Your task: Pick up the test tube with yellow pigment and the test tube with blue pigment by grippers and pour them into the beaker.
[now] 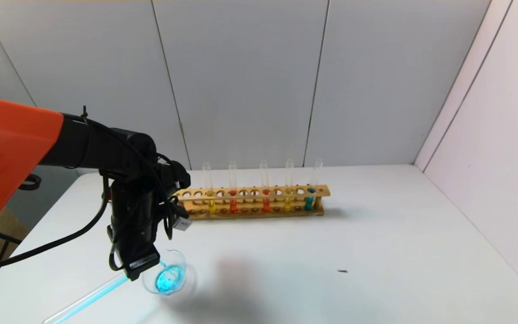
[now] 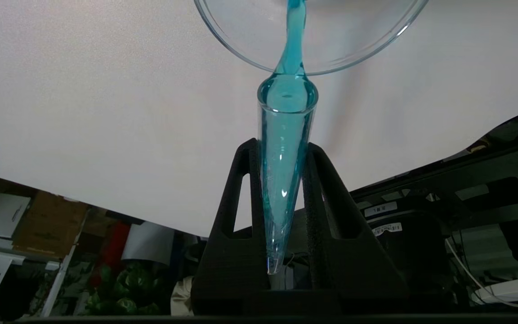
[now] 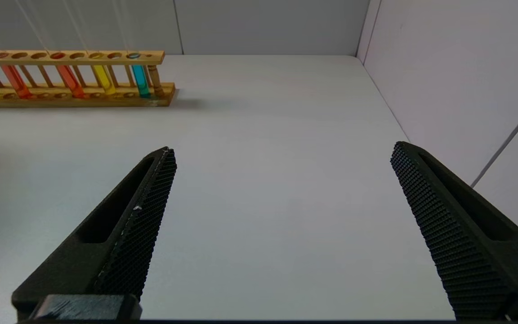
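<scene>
My left gripper [image 1: 142, 265] is shut on the test tube with blue pigment [image 1: 92, 297] and holds it tilted, mouth over the beaker [image 1: 183, 258]. Cyan-blue liquid streams from the tube into the beaker and pools there. In the left wrist view the tube [image 2: 283, 193] sits between the left gripper's [image 2: 281, 148] jaws, with the beaker's rim [image 2: 241, 58] just beyond. Test tubes with yellow pigment [image 1: 288, 200] stand in the wooden rack [image 1: 250, 210]. My right gripper [image 3: 282, 148] is open and empty above the bare table, out of the head view.
The rack at the back middle holds two yellow tubes, two orange-red tubes [image 1: 233, 202] and one more blue tube [image 1: 309, 200]; it also shows in the right wrist view [image 3: 74, 101]. A small dark speck [image 1: 342, 271] lies on the white table. Walls close the back and right.
</scene>
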